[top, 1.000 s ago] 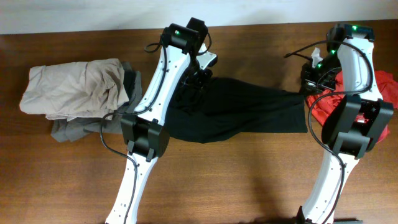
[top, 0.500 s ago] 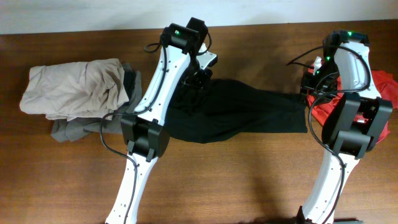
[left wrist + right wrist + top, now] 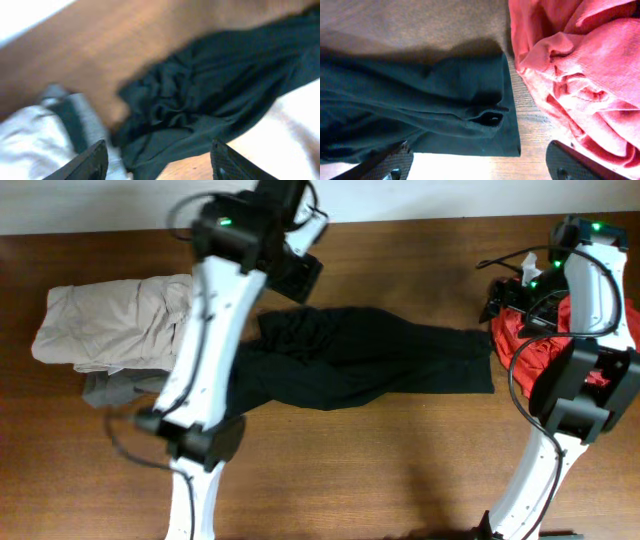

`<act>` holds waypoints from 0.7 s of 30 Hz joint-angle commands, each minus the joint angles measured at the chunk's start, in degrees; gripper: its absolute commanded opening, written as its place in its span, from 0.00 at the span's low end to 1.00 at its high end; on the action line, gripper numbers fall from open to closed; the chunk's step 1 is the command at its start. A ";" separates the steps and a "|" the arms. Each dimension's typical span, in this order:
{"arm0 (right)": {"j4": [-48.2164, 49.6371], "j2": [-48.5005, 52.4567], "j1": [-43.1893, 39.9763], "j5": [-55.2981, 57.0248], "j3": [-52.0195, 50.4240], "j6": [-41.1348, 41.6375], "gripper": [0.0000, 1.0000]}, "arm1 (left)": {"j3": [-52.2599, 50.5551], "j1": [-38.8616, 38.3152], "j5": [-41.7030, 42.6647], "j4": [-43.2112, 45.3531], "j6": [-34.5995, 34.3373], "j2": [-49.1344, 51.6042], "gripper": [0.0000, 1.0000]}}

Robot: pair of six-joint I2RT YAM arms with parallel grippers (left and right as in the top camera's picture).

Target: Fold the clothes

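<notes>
The black shirt [image 3: 370, 360] lies stretched across the middle of the table, bunched in folds at its left end and flat at its right end. My left gripper [image 3: 298, 278] hangs above the shirt's back left part, blurred. In the left wrist view the left gripper [image 3: 160, 165] is open with nothing between its fingers, and the crumpled shirt [image 3: 210, 85] lies below it. My right gripper [image 3: 497, 300] is above the shirt's right end. In the right wrist view the right gripper [image 3: 485, 167] is wide open and empty over the shirt's hem [image 3: 470, 115].
A beige garment [image 3: 115, 320] lies on a grey one [image 3: 120, 388] at the left, touching the shirt's left end. A red-orange garment [image 3: 530, 345] is heaped at the right edge, under the right arm and close to the shirt's right end [image 3: 580, 75].
Both grippers have opened and let go of the shirt. The left arm has risen and swung back to the left. The right gripper has shifted slightly right.
</notes>
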 commanded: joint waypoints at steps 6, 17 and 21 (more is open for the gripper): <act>5.62 -1.57 -0.33 -2.73 -13.53 -3.13 1.00 | 0.63 10.67 -3.43 -0.09 -1.62 -12.17 0.68; 17.92 -1.57 -0.37 -12.20 -27.02 -2.93 1.00 | 0.61 17.33 2.10 -0.09 -1.62 -13.51 0.68; 21.03 -1.57 -0.20 -17.44 -31.65 -2.97 0.95 | 0.61 17.35 2.10 -0.09 -1.62 -13.53 0.67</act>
